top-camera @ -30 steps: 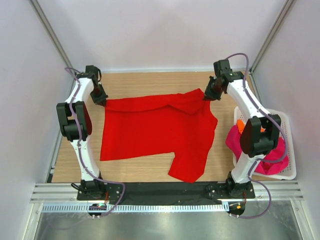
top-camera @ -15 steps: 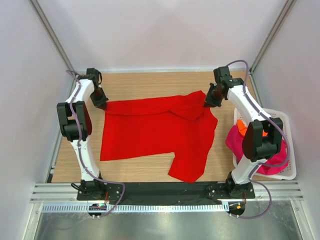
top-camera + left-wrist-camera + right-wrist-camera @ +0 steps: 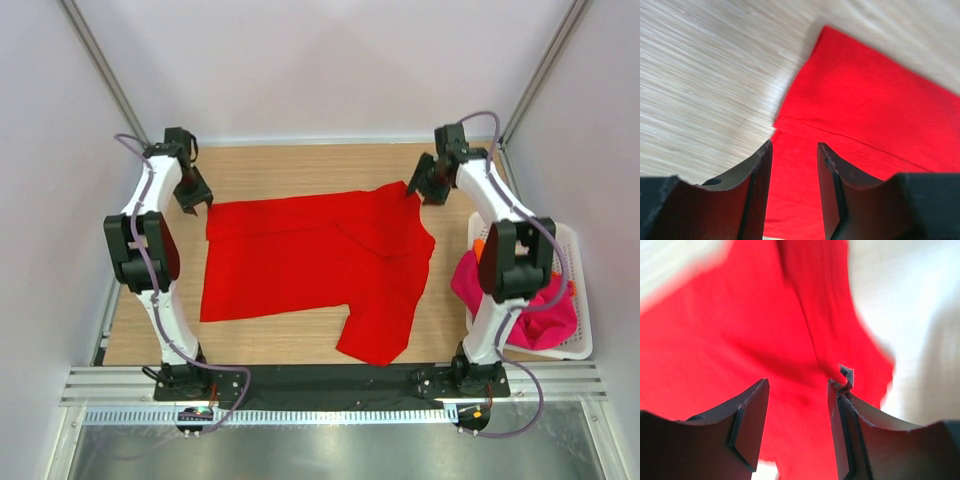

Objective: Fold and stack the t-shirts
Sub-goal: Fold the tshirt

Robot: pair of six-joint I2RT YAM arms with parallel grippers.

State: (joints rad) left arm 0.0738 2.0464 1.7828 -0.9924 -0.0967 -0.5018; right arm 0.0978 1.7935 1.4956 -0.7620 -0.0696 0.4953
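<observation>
Nearest me, at right, I note a white plastic lattice basket (image 3: 583, 340) holding a crumpled magenta-pink t-shirt (image 3: 545, 310) and an orange t-shirt (image 3: 482, 250). A smooth bright red cloth t-shirt (image 3: 310, 260) lies spread flat on the pale wood-grain bench (image 3: 270, 165). Over its far corners, the left end effector (image 3: 192, 203) and the right end effector (image 3: 415, 192) stand with jaws parted, gripping nothing.

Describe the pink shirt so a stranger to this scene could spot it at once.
From the wooden tabletop, go to the white plastic lattice basket at its right edge. The magenta-pink cloth t-shirt is the crumpled heap inside, spilling over the rim nearest the table. The bright red t-shirt lies flat on the table; the orange cloth beside the pink one shows only a scrap.
</observation>
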